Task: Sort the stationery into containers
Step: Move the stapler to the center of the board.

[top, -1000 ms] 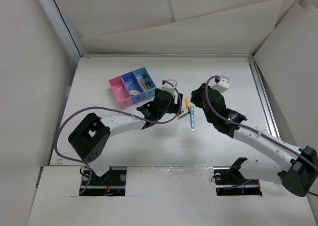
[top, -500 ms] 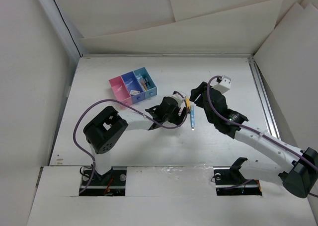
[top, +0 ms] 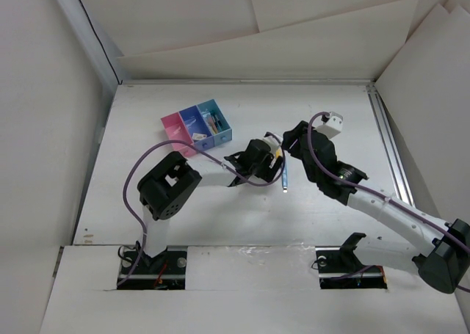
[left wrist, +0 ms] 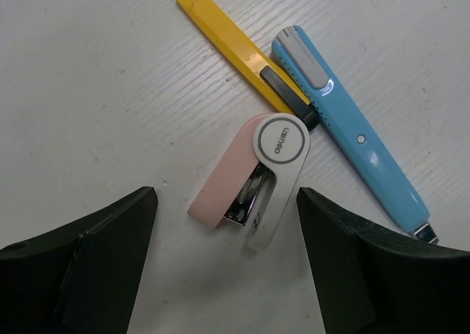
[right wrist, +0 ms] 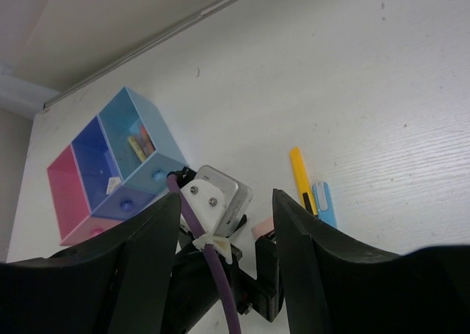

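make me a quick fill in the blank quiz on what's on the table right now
1. The stapler between the open fingers of the left gripper is white and ____.
2. In the left wrist view, the blue pen lies to the ____ of the yellow pen.
3. The trays form one joined row of ____ compartments.
4. The middle tray is dark ____.

Missing words: pink; right; three; blue
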Controlling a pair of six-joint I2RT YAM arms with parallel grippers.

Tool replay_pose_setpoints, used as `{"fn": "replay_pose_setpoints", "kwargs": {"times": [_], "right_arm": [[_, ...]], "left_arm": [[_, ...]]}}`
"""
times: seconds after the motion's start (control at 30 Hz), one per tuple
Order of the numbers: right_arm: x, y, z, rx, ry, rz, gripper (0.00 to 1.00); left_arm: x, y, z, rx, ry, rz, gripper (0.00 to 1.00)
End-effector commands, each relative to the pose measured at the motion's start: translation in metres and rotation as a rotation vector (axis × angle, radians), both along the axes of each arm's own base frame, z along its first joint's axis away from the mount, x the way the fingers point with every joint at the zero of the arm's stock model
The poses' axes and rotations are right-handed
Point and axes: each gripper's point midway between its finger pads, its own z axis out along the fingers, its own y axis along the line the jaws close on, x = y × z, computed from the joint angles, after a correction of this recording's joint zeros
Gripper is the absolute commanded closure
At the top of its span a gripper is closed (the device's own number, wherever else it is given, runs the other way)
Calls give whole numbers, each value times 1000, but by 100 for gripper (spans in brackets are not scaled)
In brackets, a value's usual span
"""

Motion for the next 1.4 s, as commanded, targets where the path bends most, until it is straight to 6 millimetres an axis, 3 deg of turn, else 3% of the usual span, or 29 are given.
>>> {"fn": "replay_pose_setpoints", "kwargs": {"times": [0.0,0.1,0.37,0.6,0.87,1.03,1.23,1.37], "right_arm": [[0,1,13,41,-44,-6,42],[0,1,13,41,-44,-6,42],[0,1,13,41,-44,-6,42],[0,2,10,35,-37,-6,43],[-2,0,17,49,-53,-6,43],[0,3,10,30,-38,5,43],[0,3,10,30,-38,5,43],[1,4,7,24,-31,5,43]], "left_arm": [[6,-3,4,22,-25,-3,26],[7,-4,6,14,-32,-2,30],[-7,-2,-5,9,1,-16,70],[-21,0,-11,28,20,3,85],[-31,25,-5,19,36,92,91],[-45,43,-5,14,76,136,92],[-68,48,-22,40,150,160,82],[-71,40,-22,12,160,151,49]]}}
